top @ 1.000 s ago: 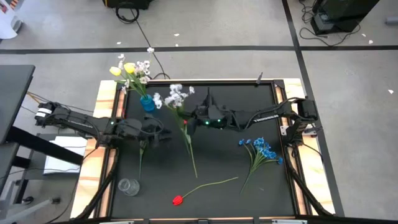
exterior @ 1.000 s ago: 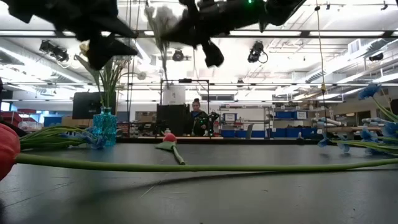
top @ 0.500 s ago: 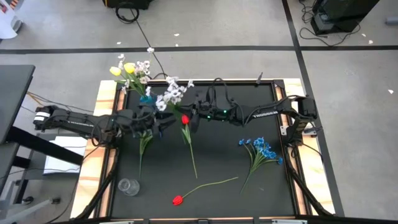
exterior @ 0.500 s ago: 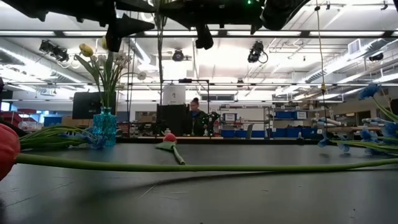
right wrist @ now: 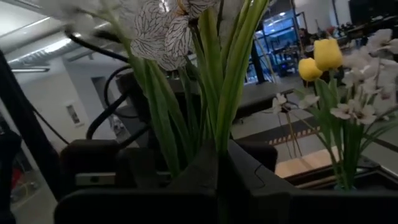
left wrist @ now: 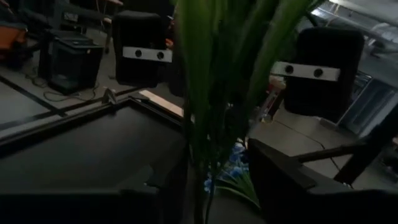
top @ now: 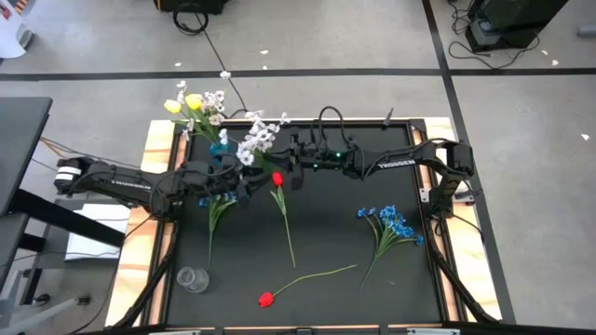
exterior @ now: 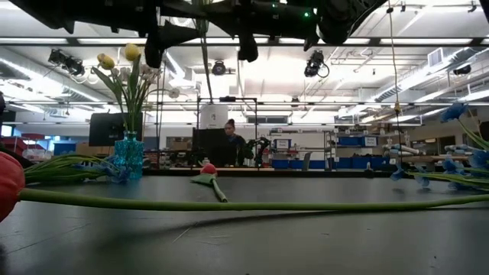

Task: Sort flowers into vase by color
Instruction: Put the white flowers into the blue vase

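Clear glass jar (top: 192,278) on black table (top: 335,233)

Both arms and the blue vase (top: 221,152) crowd the mat's (top: 335,233) far-left corner; a red tulip lies in its middle.

Grey floor (top: 317,37), bright ceiling lights (exterior: 229,42)

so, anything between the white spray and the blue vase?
Nothing visible. The white spray is held up by the right end effector, just right of the blue vase. The left end effector sits around its stem lower down. The vase already holds yellow tulips and white blossoms, crowding its mouth.
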Robot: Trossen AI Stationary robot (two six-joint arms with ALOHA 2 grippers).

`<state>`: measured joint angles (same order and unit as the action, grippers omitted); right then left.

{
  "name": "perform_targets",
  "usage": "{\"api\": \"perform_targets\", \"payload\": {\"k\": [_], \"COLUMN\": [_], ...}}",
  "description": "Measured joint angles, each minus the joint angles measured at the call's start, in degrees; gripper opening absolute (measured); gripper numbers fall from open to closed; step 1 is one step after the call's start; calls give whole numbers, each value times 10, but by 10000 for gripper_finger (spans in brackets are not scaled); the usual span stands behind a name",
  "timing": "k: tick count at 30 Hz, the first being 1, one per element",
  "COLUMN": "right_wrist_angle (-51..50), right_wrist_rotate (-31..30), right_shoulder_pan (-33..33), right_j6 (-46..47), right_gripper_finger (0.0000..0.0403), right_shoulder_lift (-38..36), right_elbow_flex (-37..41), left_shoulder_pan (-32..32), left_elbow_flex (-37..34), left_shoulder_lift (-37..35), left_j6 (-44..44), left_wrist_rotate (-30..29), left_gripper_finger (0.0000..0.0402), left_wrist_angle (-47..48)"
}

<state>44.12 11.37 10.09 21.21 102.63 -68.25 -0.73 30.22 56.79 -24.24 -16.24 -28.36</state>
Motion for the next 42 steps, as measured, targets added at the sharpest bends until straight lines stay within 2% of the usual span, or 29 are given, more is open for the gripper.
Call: {"api": "perform_targets", "payload": {"k": [4, 8, 11, 15, 17, 22, 28, 31, 33, 35, 39, 42], "right_wrist_angle": [1, 1, -9, -15, -18, -13, -12, -16, -19, -19, -26, -41], "right_wrist_rotate": [18, 35, 24, 13, 12, 32, 79, 94, 95, 98, 100, 99], "right_shoulder_pan": [2, 2, 1, 6, 15, 45, 68, 78, 79, 78, 78, 81], "right_j6": [0, 0, 19, 51, 70, 145, 143, 139, 131, 117, 84, 55], "right_gripper_finger": [15, 17, 31, 73, 96, 134, 143, 142, 142, 142, 142, 142], "right_shoulder_lift": [0, 0, -1, -1, -3, -20, -36, -38, -38, -38, -38, -38], "right_elbow_flex": [0, 0, -1, -1, -1, 0, -1, -1, 0, 0, 0, 0], "left_shoulder_pan": [9, 20, 25, 25, 24, 25, 25, 25, 25, 24, 24, 25], "left_elbow_flex": [0, 0, 0, 0, 1, 2, 2, 1, 1, 1, 1, -2], "left_shoulder_lift": [6, 6, 6, -5, -29, -123, -237, -279, -301, -318, -336, -347], "left_j6": [27, 30, 34, 81, 108, 146, 167, 176, 184, 227, 313, 333], "left_wrist_rotate": [0, 3, 4, -6, -33, -149, -347, -416, -433, -433, -432, -432], "left_gripper_finger": [120, 48, 14, 13, 12, 11, 11, 10, 10, 10, 10, 10], "left_wrist_angle": [-17, -16, -15, -5, 16, 128, 281, 341, 373, 383, 365, 360]}}
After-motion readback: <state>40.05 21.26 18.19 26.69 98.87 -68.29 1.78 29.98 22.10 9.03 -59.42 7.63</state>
